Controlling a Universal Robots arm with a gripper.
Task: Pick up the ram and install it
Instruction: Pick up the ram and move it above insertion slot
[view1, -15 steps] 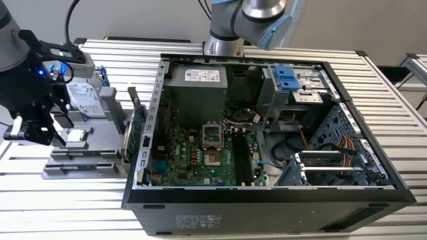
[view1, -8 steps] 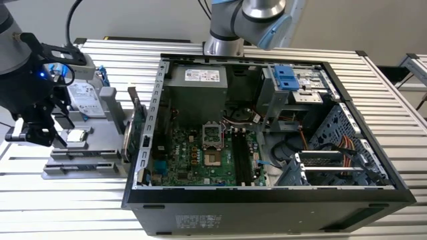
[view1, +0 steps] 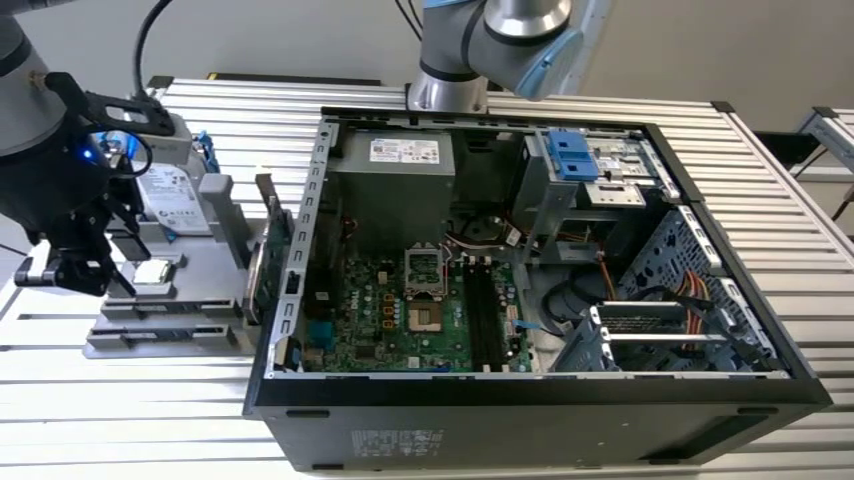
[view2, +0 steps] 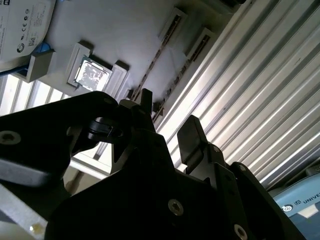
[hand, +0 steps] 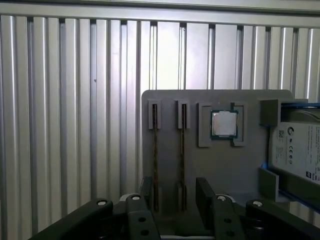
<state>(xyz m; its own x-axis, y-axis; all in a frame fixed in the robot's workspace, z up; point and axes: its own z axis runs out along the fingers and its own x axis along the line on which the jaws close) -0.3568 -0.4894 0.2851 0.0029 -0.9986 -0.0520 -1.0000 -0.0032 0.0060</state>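
Nearby, jaws spread, ram (hand: 182, 150) slotted in holder (hand: 225, 172), processor chip (hand: 223, 123) beside.

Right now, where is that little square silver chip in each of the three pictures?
Exterior view: silver chip on the grey holder, at the exterior view's left.
Second wrist view: silver chip seated in the same holder.
First wrist view: silver chip, again in that holder.
Shared landmark: the labelled hard drive beside it.

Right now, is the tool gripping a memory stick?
No, the tool is open and empty above the tray, where both memory sticks lie in their slots.
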